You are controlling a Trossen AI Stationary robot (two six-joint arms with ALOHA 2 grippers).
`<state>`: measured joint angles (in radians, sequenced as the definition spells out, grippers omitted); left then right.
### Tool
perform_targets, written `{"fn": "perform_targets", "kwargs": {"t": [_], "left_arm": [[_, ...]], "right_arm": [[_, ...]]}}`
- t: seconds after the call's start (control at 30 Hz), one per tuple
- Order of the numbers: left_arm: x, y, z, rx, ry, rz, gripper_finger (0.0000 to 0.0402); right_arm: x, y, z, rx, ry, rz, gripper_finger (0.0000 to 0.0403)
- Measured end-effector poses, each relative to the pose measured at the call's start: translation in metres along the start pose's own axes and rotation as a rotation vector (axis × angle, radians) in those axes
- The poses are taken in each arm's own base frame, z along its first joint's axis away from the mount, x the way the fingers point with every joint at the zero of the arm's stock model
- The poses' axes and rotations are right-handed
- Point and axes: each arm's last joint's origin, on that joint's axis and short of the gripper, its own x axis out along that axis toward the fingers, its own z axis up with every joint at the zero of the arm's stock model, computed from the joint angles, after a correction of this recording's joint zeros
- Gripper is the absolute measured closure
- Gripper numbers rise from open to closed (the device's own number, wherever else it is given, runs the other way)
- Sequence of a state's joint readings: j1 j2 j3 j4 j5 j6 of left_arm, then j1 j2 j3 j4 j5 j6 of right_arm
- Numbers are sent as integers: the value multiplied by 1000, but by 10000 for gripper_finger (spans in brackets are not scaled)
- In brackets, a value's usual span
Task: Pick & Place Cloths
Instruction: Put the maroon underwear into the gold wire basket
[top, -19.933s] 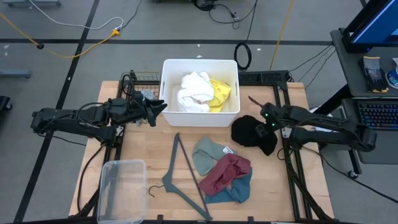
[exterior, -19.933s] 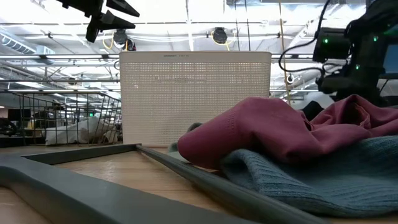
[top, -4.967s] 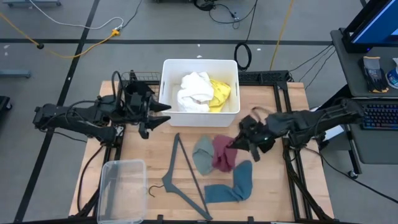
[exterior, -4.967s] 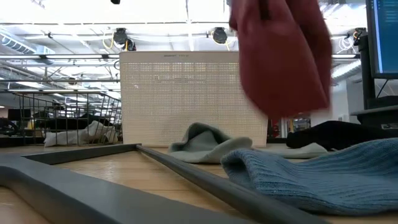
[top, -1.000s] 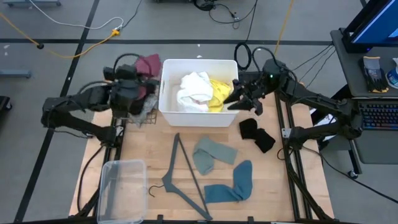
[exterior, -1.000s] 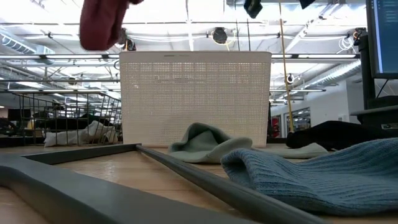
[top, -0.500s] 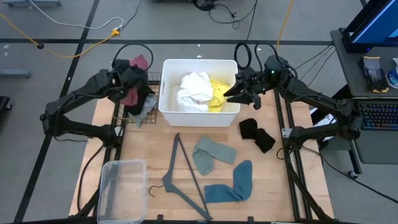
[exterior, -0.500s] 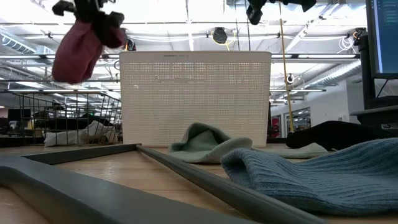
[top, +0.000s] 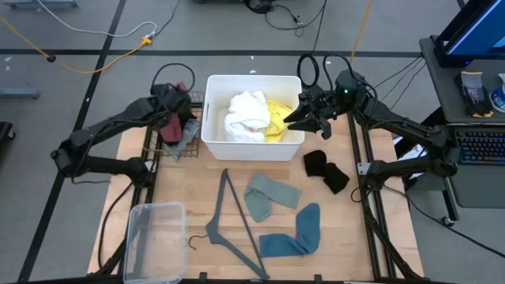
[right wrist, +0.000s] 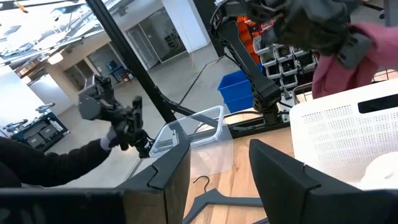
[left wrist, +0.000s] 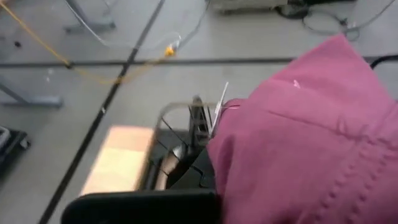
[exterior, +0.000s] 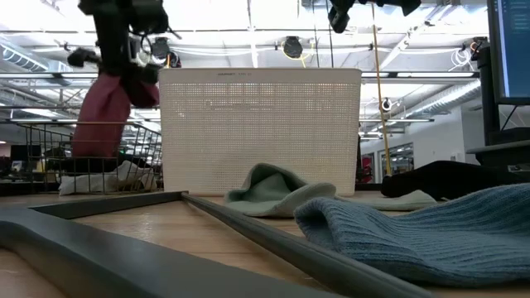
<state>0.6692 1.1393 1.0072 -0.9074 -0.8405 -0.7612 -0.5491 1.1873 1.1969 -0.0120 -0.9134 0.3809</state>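
My left gripper (top: 172,109) is shut on the maroon cloth (top: 171,124) and hovers over the wire basket (top: 170,146) left of the white bin (top: 252,146). A grey cloth (top: 187,137) lies in that basket. White cloth (top: 246,117) and yellow cloth (top: 278,120) lie in the bin. My right gripper (top: 293,118) is open and holds nothing, high over the middle of the bin's right edge. The sage-green cloth (top: 265,194), teal cloth (top: 297,233) and black cloth (top: 325,170) lie flat on the table. My left gripper holds the maroon cloth by its upper end (exterior: 132,83), coming from above. The gripper's own body hides the fingers and how many layers they have. The cloth hangs slack below it, and its lower end (exterior: 89,147) reaches down past the basket's rim.
A thin grey hanger (top: 213,231) lies on the table's middle, and a clear plastic container (top: 154,237) sits at the near left corner. In the right wrist view a person (right wrist: 56,158) stands beyond the table holding control handles.
My left gripper has carried the maroon cloth down over the wire basket. The cloth now hangs straight with its lower end past the basket's rim. My right gripper has stayed open.
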Motion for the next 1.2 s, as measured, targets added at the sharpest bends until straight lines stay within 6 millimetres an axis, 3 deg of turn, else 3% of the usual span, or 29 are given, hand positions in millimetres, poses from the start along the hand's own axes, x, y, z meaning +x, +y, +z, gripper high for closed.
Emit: {"fn": "perform_targets", "kwargs": {"t": [0.27, 0.63, 0.8, 1.0, 1.2], "left_arm": [[34, 5, -29, -52, 157, -33, 401], [47, 7, -37, -88, 237, -96, 364], [47, 7, -37, -33, 233, -101, 309], [45, 7, -34, -2, 201, -129, 209], [30, 11, -15, 24, 122, -186, 138]], "right_arm": [[0, 0, 0, 4, 3, -1, 248], [0, 0, -1, 7, 5, -1, 248], [0, 0, -1, 7, 5, -1, 248], [0, 0, -1, 6, 5, -1, 248], [0, 0, -1, 3, 5, -1, 248]]}}
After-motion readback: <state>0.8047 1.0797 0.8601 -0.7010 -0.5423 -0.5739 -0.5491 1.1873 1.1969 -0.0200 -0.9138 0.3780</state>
